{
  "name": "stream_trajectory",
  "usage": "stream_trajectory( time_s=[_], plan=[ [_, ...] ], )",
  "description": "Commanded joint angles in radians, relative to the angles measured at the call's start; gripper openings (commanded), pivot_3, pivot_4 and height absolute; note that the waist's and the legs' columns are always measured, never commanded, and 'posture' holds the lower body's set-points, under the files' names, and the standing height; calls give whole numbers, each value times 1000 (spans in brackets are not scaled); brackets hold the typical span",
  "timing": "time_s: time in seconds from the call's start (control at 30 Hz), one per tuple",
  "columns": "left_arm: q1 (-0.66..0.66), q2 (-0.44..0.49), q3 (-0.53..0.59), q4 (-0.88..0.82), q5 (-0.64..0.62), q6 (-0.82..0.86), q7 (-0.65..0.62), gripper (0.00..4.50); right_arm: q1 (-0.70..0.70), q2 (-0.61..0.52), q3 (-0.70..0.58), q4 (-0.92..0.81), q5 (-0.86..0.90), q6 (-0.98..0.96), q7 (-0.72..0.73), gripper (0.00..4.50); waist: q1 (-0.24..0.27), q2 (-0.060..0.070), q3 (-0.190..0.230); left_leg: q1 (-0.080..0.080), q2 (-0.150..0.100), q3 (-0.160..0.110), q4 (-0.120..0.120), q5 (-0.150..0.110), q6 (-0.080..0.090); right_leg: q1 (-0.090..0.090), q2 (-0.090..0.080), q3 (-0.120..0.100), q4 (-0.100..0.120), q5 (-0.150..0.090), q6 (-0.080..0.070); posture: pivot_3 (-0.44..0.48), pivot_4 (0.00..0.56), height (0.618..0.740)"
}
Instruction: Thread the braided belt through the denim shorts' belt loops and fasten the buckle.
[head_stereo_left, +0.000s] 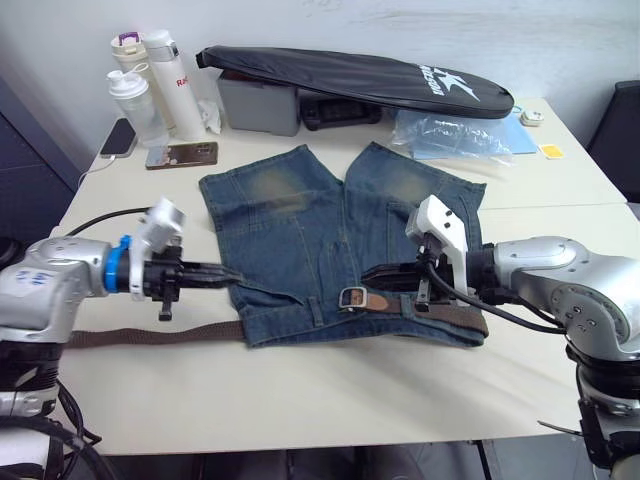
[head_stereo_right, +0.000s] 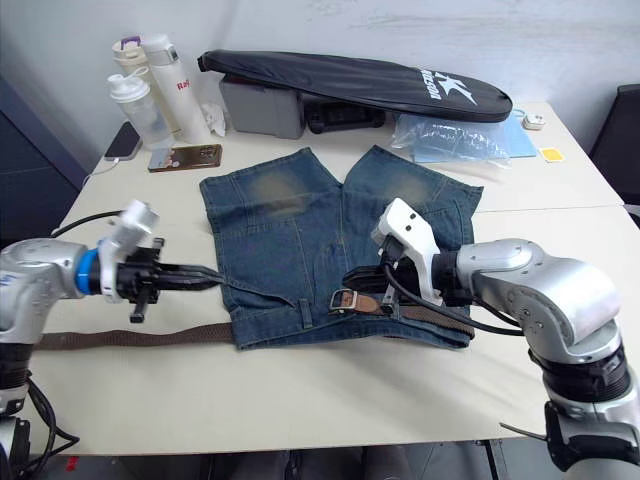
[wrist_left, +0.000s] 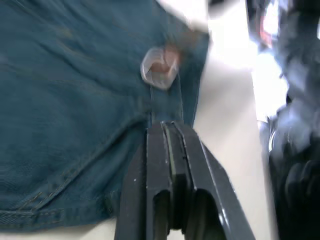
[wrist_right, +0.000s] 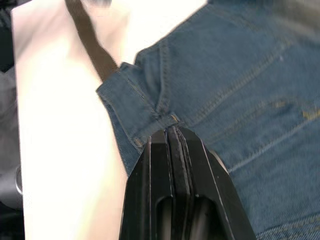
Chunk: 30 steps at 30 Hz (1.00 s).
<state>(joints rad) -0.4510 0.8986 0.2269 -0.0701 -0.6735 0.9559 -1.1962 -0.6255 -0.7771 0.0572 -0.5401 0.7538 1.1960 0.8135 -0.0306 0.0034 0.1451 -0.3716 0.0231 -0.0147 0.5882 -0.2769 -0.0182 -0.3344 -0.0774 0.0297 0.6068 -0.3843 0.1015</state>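
Observation:
The denim shorts (head_stereo_left: 300, 220) lie flat on the table, waistband toward me. The braided belt (head_stereo_left: 150, 335) runs in from the left, disappears into the waistband and reappears at the middle, where the buckle (head_stereo_left: 351, 297) rests on the denim; more brown strap lies under my right arm. At the shorts' left edge my left gripper (head_stereo_left: 230, 278) is shut, its tips above the denim (wrist_left: 75, 100), with the buckle (wrist_left: 159, 67) ahead of them. Just above the buckle my right gripper (head_stereo_left: 370, 272) is shut too. Its tips (wrist_right: 170, 131) hover above the waistband at a belt loop (wrist_right: 165, 119).
A long black zipped bag (head_stereo_left: 360, 78) rests over a grey box (head_stereo_left: 258, 103) at the back. Bottles (head_stereo_left: 150, 90) and a phone (head_stereo_left: 182, 154) stand at the back left, a clear plastic bag (head_stereo_left: 450, 135) at the back right. The table's front edge (head_stereo_left: 300, 435) is near.

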Motion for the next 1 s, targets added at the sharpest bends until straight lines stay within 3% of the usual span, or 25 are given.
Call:
stream_trajectory(
  time_s=[0.03, 0.2, 0.4, 0.47, 0.57, 0.6, 0.67, 0.8, 0.9, 0.93, 0.97, 1.0],
  plan=[
    [58, -29, 232, -99, -144, 261, 197, 99, -23, -14, 33, -36, -2, -56, 41, 0, 0, 0, 0, 1, 0, 0, 0, 0, 0, 0, 0, 0, 0, 0, 0, 0, 150, 740],
    [134, -65, 498, -173, -283, 618, 392, 99, -45, 4, 50, -18, 15, -98, 78, 0, -4, -2, 1, 1, 0, 0, -1, 1, -1, 0, 1, 0, 0, 0, 0, 0, 150, 740],
    [381, -59, 713, -130, -674, 659, 710, 99, -97, 0, 119, 8, -45, -200, 151, 0, -8, -4, 2, 4, 1, -1, -4, 2, -6, 0, 0, 0, -2, 0, 0, 0, 150, 740],
    [514, -60, 780, -107, -858, 645, 836, 687, -115, -9, 159, 32, -97, -264, 185, 0, -9, -4, 2, 4, 1, -2, -5, 3, -12, -1, 0, 0, -2, 0, 0, 0, 150, 740],
    [800, -40, 794, -100, -1237, 414, 1101, 1781, -135, 3, 188, 73, -141, -335, 219, 0, -14, -7, 1, 5, 1, -1, -10, 3, -14, -4, -2, 1, -6, 0, 0, 0, 150, 740],
    [881, -54, 815, -104, -1284, 363, 1155, 2295, -143, 19, 182, 94, -126, -331, 229, 0, -15, -7, 1, 5, 1, -1, -10, 3, -14, -4, -2, 1, -6, 0, -1, 0, 150, 740],
    [980, -82, 845, -122, -1299, 314, 1185, 2889, -151, 38, 171, 120, -109, -325, 242, 0, -21, -6, 1, 5, 1, -1, -11, 3, -15, -4, -3, 1, -7, 0, -2, 0, 150, 740],
    [1175, -263, 843, -232, -1299, 191, 1240, 4490, -170, 64, 156, 152, -94, -307, 254, 1332, -36, -2, -1, 4, 1, 3, -13, 2, -15, -3, -3, 0, -15, -2, -14, 0, 150, 740],
    [1204, -390, 765, -326, -1299, 61, 1349, 4500, -175, 70, 155, 161, -94, -300, 254, 2828, -42, -2, -2, 7, 1, 2, -10, -6, -15, 2, -4, -2, -22, 5, -2, 0, 150, 740],
    [1202, -418, 729, -346, -1299, 23, 1406, 4500, -175, 72, 154, 164, -100, -304, 250, 2828, -39, -3, 0, 13, 1, 1, -9, -7, -16, 5, -4, -1, -23, 6, -2, 0, 150, 740],
    [1182, -444, 697, -355, -1299, -23, 1472, 4500, -174, 73, 157, 167, -116, -316, 242, 3601, -34, -1, -1, 17, 1, 0, -9, -9, -17, 9, -3, -2, -24, 5, -3, 0, 150, 740],
    [1157, -467, 670, -360, -1299, -62, 1526, 4500, -174, 73, 158, 169, -129, -325, 234, 3770, -31, 0, -1, 19, 1, 1, -9, -11, -15, 11, -4, -1, -26, 4, -5, 0, 150, 740]
  ],
)
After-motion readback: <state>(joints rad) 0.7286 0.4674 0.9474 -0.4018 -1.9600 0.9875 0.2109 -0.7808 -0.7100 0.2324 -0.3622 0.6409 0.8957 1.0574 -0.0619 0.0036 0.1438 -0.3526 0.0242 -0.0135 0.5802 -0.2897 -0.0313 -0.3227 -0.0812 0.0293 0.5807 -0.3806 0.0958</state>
